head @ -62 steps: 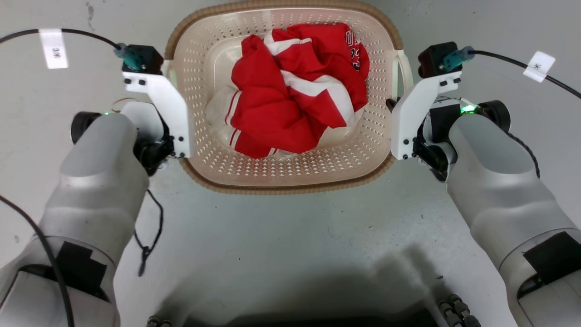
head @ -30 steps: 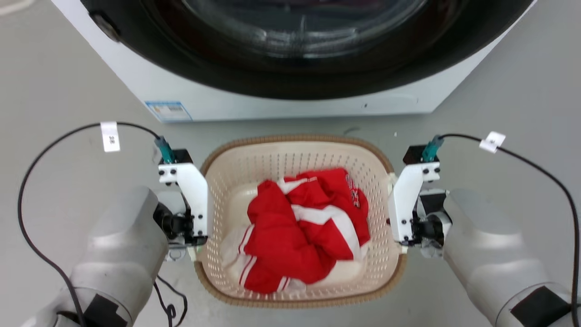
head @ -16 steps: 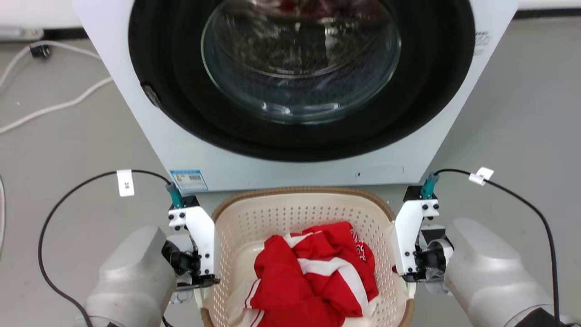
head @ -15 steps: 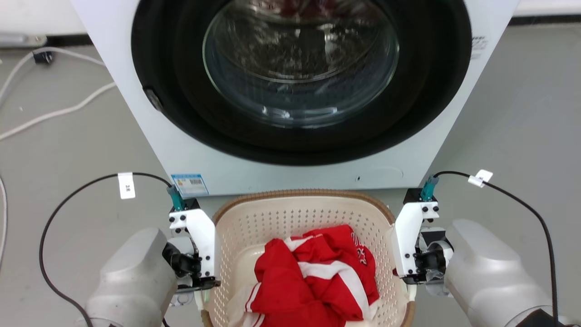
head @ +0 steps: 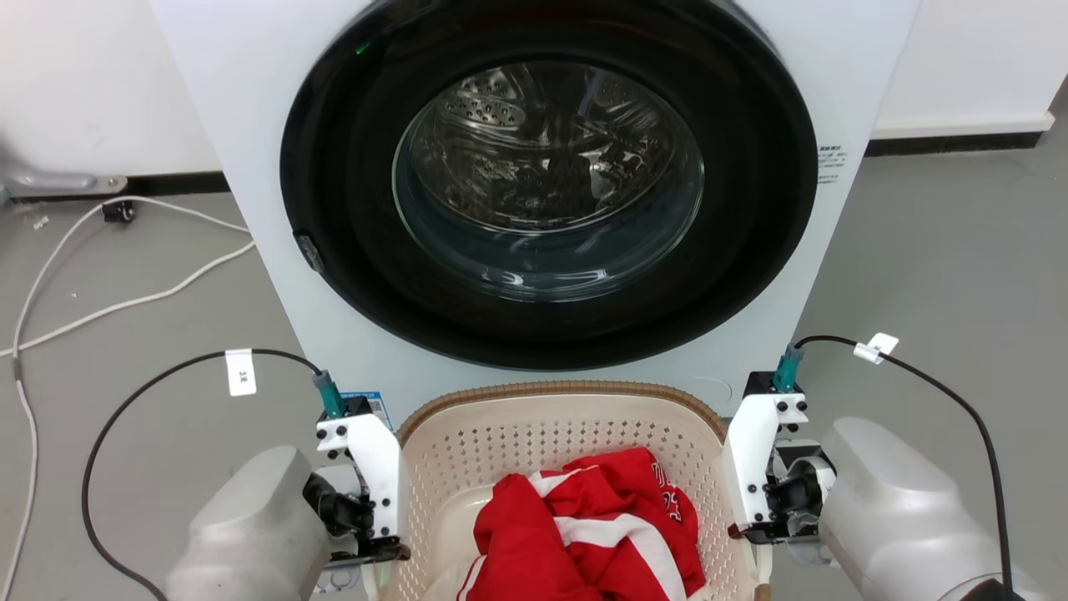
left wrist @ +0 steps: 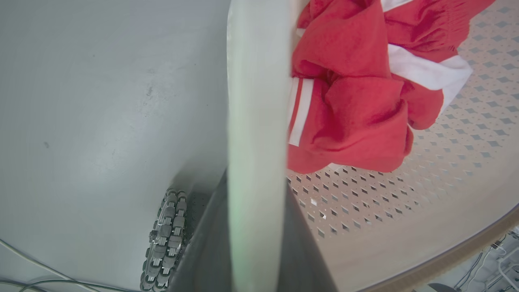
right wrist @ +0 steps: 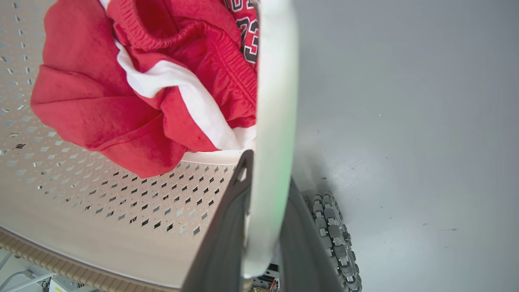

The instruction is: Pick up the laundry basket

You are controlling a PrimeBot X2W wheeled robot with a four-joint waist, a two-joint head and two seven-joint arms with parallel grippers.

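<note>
Pretty much done I reckon: the laundry basket (head: 557, 389) looks clear of the floor (left wrist: 97, 101), hanging right in front of the washing machine (head: 546, 175) with red clothes (head: 584, 534) inside. Left jaws are clamped on the left handle (left wrist: 255, 101), right jaws are clamped on the right handle (right wrist: 275, 101). The left arm (head: 250, 534) and right arm (head: 901, 501) reach forward side by side, wrists against the basket's sides. All that's left is holding it level

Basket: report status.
Left end effector shut on left handle, right end effector on right handle. Basket holds red clothes. Washer close ahead, door shut.
</note>
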